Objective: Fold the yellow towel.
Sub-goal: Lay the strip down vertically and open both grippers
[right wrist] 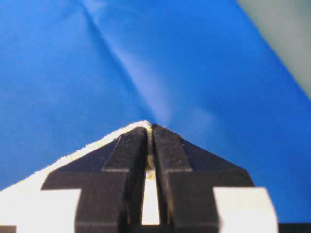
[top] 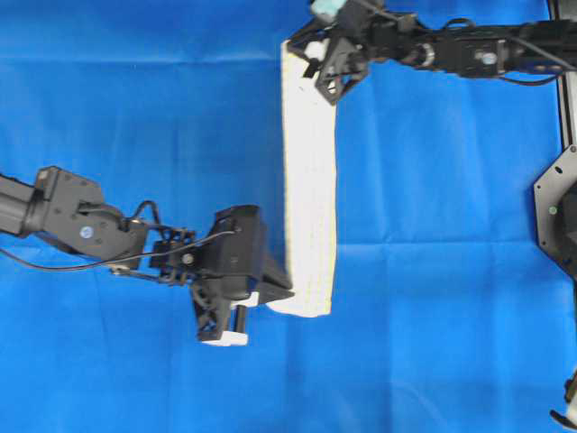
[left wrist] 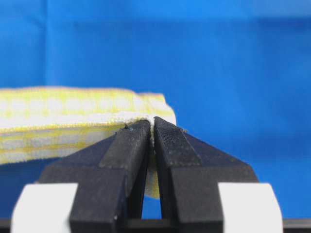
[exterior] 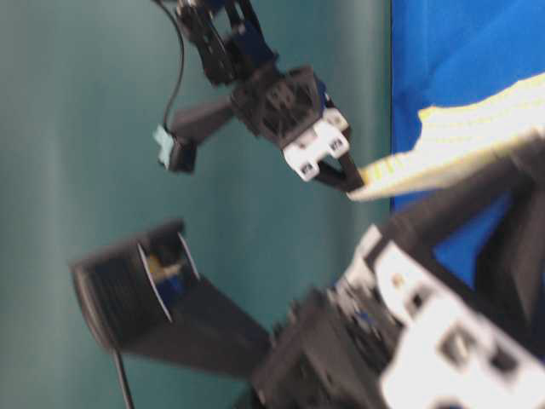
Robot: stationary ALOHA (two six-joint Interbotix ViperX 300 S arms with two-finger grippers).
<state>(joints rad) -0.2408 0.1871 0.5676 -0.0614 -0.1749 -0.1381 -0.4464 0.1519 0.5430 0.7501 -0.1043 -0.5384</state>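
Note:
The yellow towel (top: 308, 171) is a long narrow strip, pale with fine yellow checks, stretched from top to bottom over the middle of the blue sheet (top: 135, 117). My left gripper (top: 281, 290) is shut on its lower left corner, where cloth shows pinched between the fingertips (left wrist: 131, 138). My right gripper (top: 311, 68) is shut on the towel's upper end, with a pale edge of the towel (right wrist: 73, 153) running off to the left from its tips. From table level the towel (exterior: 460, 145) hangs taut from the right gripper (exterior: 353, 181).
The blue sheet (right wrist: 97, 63) covers the work surface and has soft creases. A grey-green wall (exterior: 85, 128) stands behind the table. A black arm base (top: 559, 212) sits at the right edge.

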